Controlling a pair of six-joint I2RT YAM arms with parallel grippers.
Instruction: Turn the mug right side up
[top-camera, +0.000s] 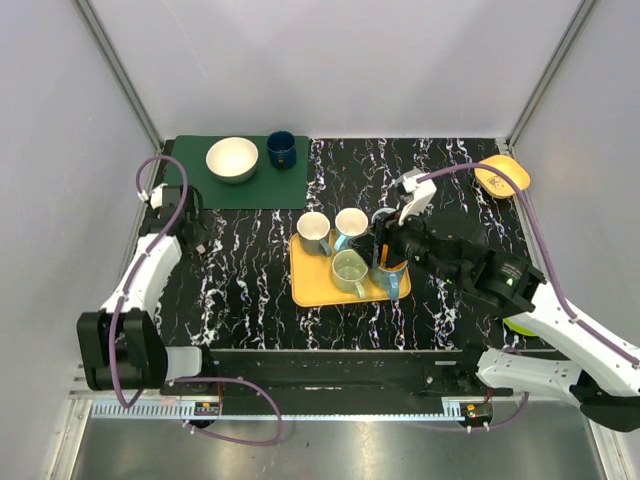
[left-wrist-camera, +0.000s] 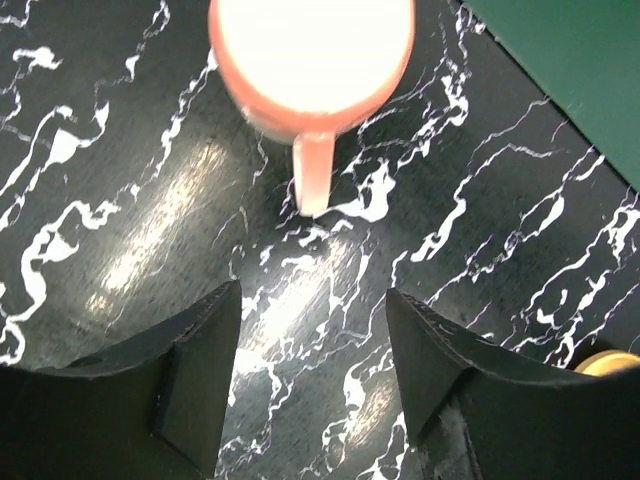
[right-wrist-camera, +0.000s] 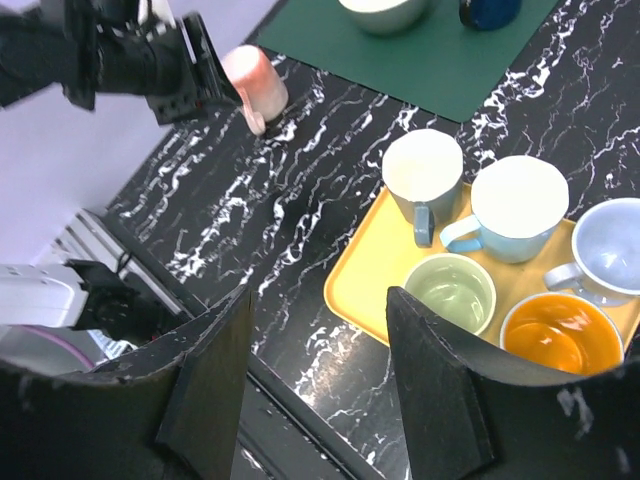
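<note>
The left hand (left-wrist-camera: 312, 300), fingers spread, hovers near the pink ceramic mug (left-wrist-camera: 310, 60) on the black marbled bench (left-wrist-camera: 500, 230); the right hand (right-wrist-camera: 318, 300) is spread too.

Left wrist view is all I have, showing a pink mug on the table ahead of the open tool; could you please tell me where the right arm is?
Observer: The right tool hangs open and empty by the right end of a yellow tray.
Operator: Thank you. What is on that tray?
Observer: Five mugs. The green mug and the orange-lined mug stand mouth up.
Operator: I see one corner of a green mat. Is anything on it?
Observer: Yes, a white bowl and a dark blue cup stand side by side at its far edge.
</note>
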